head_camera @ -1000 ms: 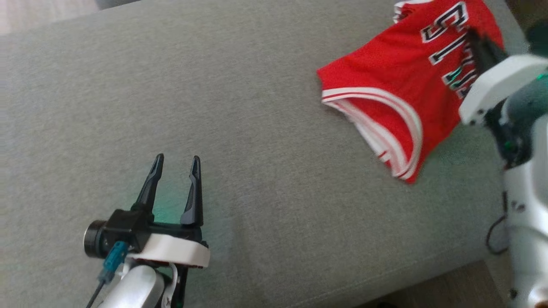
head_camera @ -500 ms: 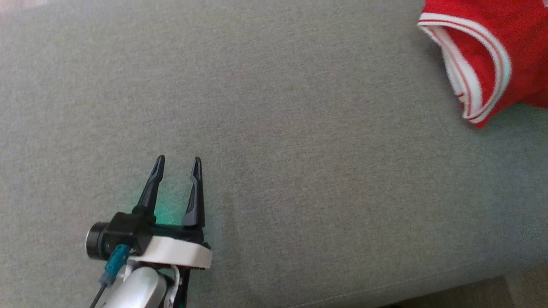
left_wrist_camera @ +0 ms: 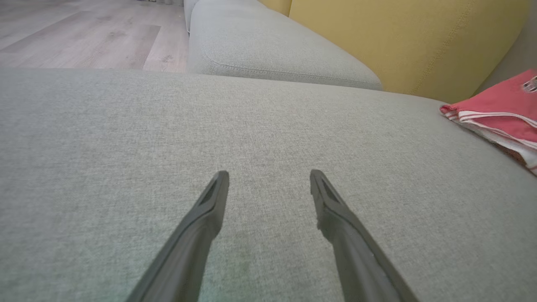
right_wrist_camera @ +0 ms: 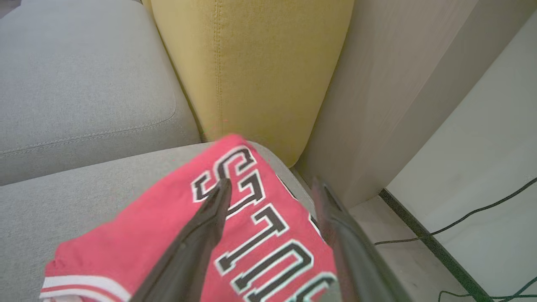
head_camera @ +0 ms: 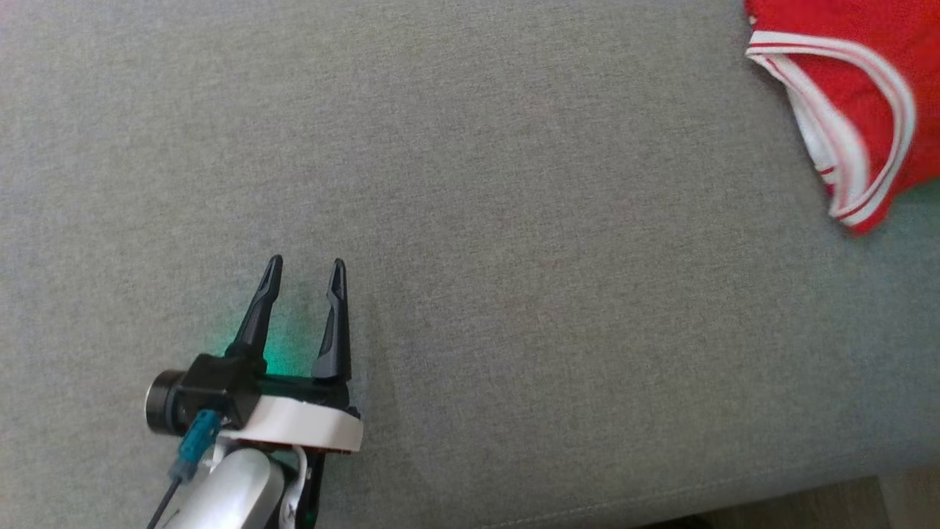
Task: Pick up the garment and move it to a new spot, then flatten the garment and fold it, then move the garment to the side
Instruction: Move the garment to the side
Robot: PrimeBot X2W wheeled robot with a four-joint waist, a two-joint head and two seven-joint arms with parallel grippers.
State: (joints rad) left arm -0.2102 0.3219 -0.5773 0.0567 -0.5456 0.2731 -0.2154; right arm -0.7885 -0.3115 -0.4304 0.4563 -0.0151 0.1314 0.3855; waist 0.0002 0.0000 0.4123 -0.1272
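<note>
Note your right gripper (right_wrist_camera: 272,183) spread wide above the folded garment (right_wrist_camera: 138,239), apparently gripping nothing; the garment lies parked at the cushion's (head_camera: 470,184) edge. Left gripper (head_camera: 306,262): wide, empty.

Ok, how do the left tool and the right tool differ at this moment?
The left tool hangs over bare grey cushion, well away from the red jersey; the right tool hangs right over the jersey's lettering. The left tool points across the open seat; the right tool points toward the yellow backrest and the couch's end. Both have their fingers apart and hold nothing.
</note>
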